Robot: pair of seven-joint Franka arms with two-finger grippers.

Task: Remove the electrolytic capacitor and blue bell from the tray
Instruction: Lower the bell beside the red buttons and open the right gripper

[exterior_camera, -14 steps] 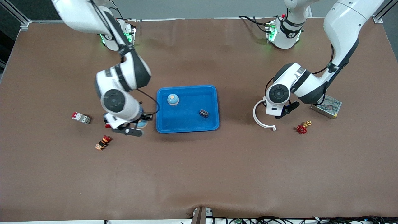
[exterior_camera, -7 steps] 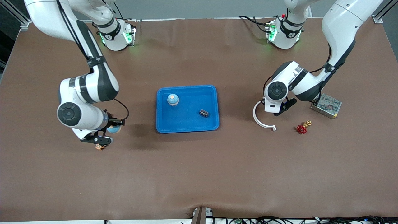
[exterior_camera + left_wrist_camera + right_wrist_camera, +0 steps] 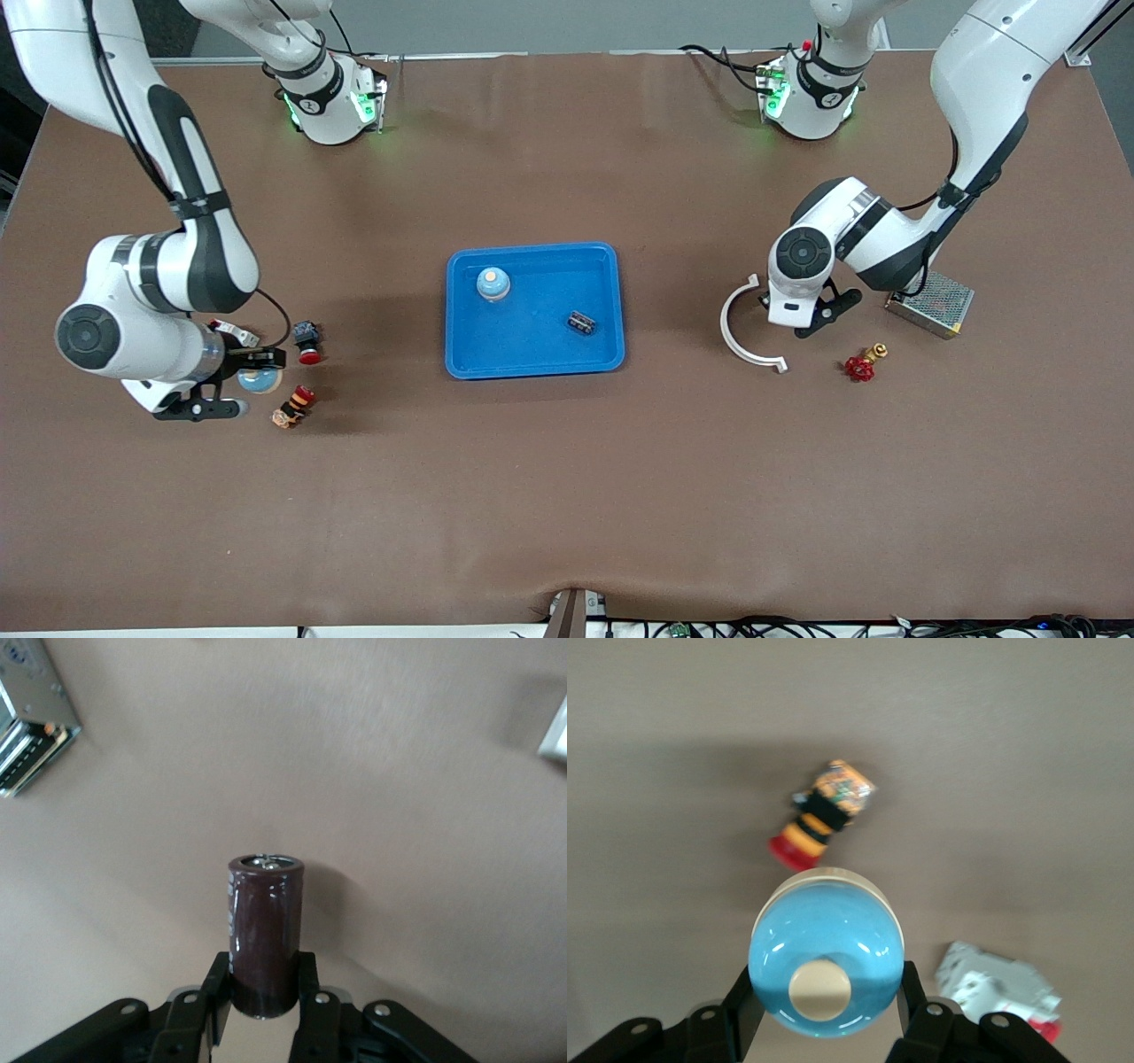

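While both arms carry their loads above the bench, you see each end effector pinching one part.

Your left end effector clamps the dark capacitor over bare bench, at about 3 o'clock from the blue tray. Your right end effector grips the blue bell near 9 o'clock from the tray, over bench beside an orange-and-red push button and a white breaker.

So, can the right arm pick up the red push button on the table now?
Probably not yet: the right gripper is shut on the blue bell, so its fingers are occupied, though the red push button lies close with nothing covering it.
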